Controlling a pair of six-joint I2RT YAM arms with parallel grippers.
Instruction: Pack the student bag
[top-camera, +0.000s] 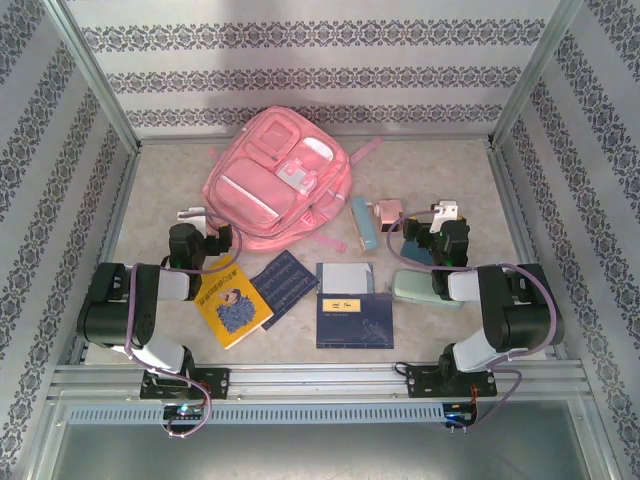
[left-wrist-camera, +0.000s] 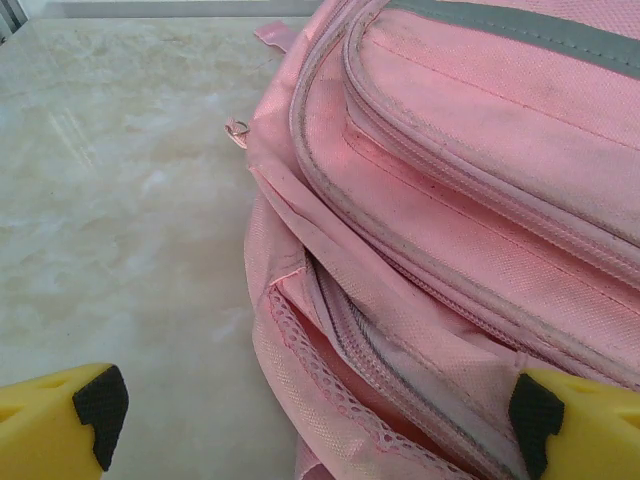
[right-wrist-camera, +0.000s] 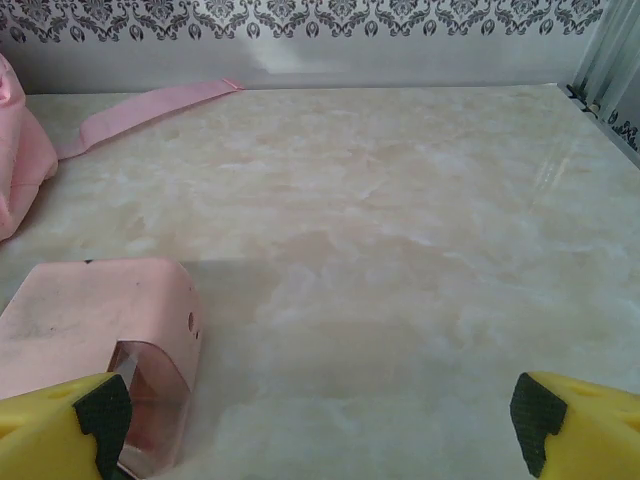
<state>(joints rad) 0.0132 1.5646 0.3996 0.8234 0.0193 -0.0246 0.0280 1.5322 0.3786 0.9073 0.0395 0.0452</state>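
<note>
While the left claw (left-wrist-camera: 318, 412) and right claw (right-wrist-camera: 318, 412) gape empty, the soft student bag (top-camera: 285, 175) may slide if nudged.

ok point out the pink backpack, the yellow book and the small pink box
pink backpack (top-camera: 255, 192), top external view, large front pocket
yellow book (top-camera: 232, 305), top external view, middle of cover
small pink box (top-camera: 385, 211), top external view, top face

I am holding the left arm (top-camera: 130, 300) and the right arm (top-camera: 505, 310) folded, elbows turned outward, wrists reaching away from the bases, with the left gripper (left-wrist-camera: 310, 410) and the right gripper (right-wrist-camera: 315, 420) both spread wide.
</note>
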